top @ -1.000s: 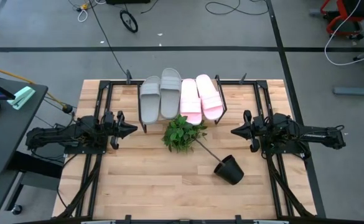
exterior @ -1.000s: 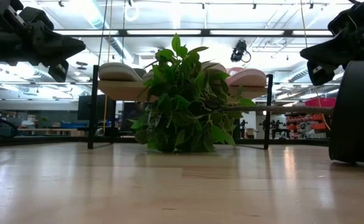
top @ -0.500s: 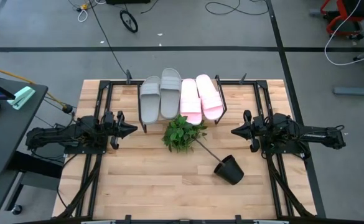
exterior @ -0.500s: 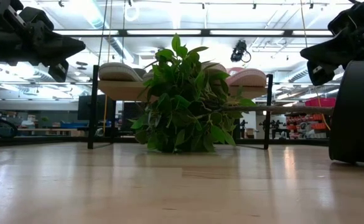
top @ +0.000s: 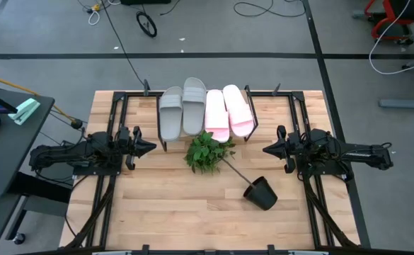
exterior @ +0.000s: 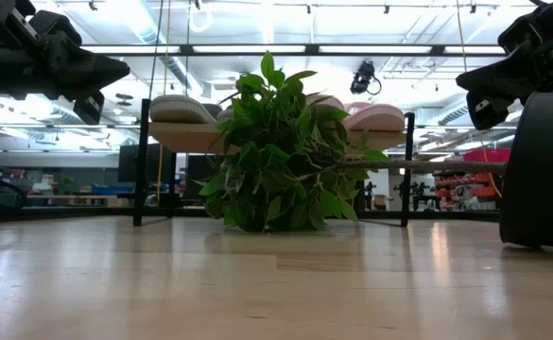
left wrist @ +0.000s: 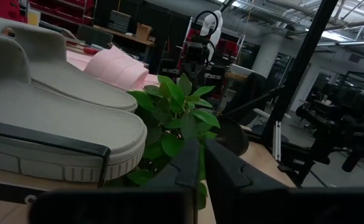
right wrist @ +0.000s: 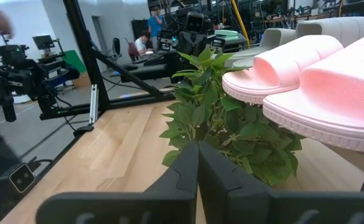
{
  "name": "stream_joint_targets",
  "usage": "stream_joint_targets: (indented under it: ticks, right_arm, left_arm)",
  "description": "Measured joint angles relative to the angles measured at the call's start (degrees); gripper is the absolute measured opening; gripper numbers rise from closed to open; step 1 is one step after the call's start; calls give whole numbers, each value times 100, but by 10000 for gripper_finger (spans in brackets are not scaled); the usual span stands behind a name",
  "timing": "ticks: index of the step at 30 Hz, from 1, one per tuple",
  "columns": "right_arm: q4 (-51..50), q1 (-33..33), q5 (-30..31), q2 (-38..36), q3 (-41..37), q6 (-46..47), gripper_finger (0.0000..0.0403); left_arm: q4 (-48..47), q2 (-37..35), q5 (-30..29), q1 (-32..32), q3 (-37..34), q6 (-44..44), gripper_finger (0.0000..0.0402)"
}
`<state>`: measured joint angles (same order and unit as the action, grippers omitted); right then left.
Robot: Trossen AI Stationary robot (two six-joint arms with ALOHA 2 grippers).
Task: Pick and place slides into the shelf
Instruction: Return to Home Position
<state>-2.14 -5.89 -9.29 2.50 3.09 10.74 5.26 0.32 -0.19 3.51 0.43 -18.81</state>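
Note:
Two light grey slides [top: 182, 108] and two pale pink slides [top: 228, 112] lie side by side, soles down, on the shelf [top: 165, 145], a black-rod rack at the table's far middle. In the low view their soles [exterior: 183, 110] show above the shelf's plank. My left gripper [top: 152, 147] hovers left of the shelf, shut, pointing right; its wrist view shows a grey slide [left wrist: 51, 124] close by. My right gripper [top: 265, 149] hovers right of the shelf, shut, pointing left; its wrist view shows the pink slides [right wrist: 318, 87].
A green leafy plant [top: 208, 151] lies in front of the shelf, its stem running to a tipped black pot [top: 261, 193] on the near right. Black frame rails [top: 115, 120] run along both sides of the wooden table. People show in the room beyond.

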Motion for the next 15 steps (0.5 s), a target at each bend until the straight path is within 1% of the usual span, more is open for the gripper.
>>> stream_joint_targets:
  ticks: [7,15]
  right_arm:
    - [0,0,1,0,0,0,15]
    - [0,0,1,0,1,2,14]
  left_arm:
    - [0,0,2,0,0,0,18]
    - [0,0,2,0,0,0,32]
